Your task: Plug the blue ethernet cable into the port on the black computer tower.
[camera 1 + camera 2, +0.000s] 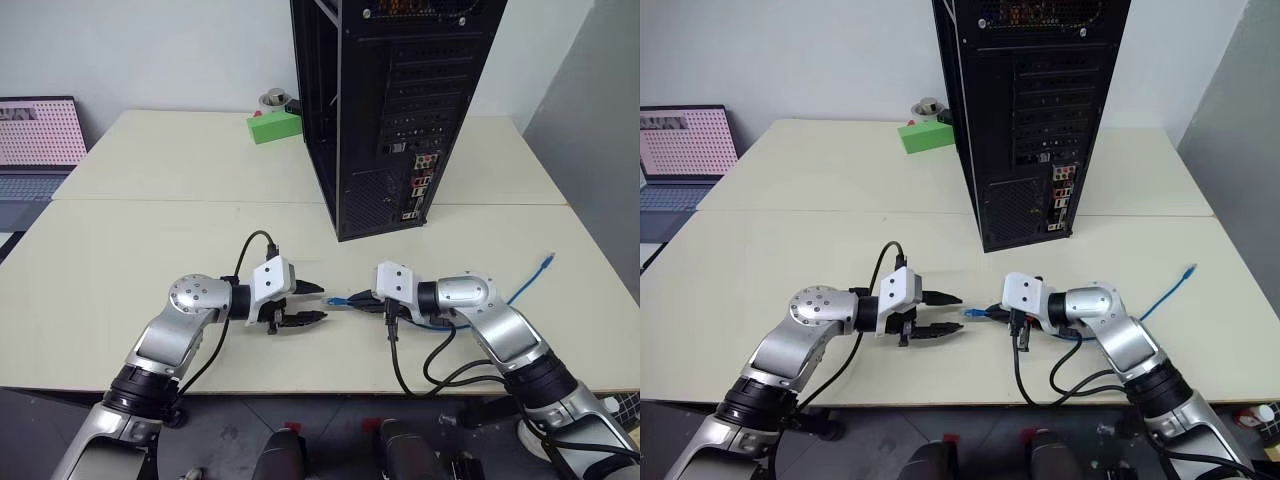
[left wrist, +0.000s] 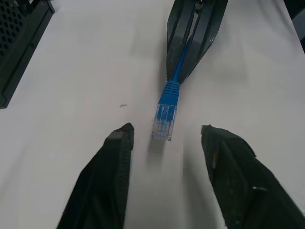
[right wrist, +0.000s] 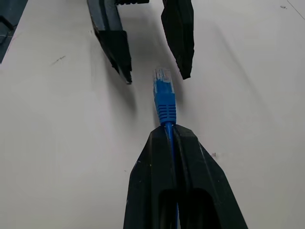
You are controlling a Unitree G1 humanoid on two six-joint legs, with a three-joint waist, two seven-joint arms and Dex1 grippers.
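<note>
Right tool (image 3: 167,131) is clamped on the blue ethernet cable (image 3: 165,102) just behind its clear plug, holding it low over the worktop (image 1: 150,230) in front of the black computer tower (image 1: 400,110). Left tool (image 2: 164,136) faces it, fingers apart either side of the plug, apparently not touching. The port (image 1: 421,181), probably this socket, waits empty; insertion is all ahead.

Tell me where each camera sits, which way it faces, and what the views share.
Left and right eye views: on the head, looking forward and down over a cream table at the tall black metal computer tower; both arms show.
Left wrist view: looks along the left gripper, open, towards the clear plug of the thin blue ethernet cable.
Right wrist view: looks along the right gripper, shut on the cable; the left gripper faces it.
Shared: every view shows the plug held between the two grippers.
</note>
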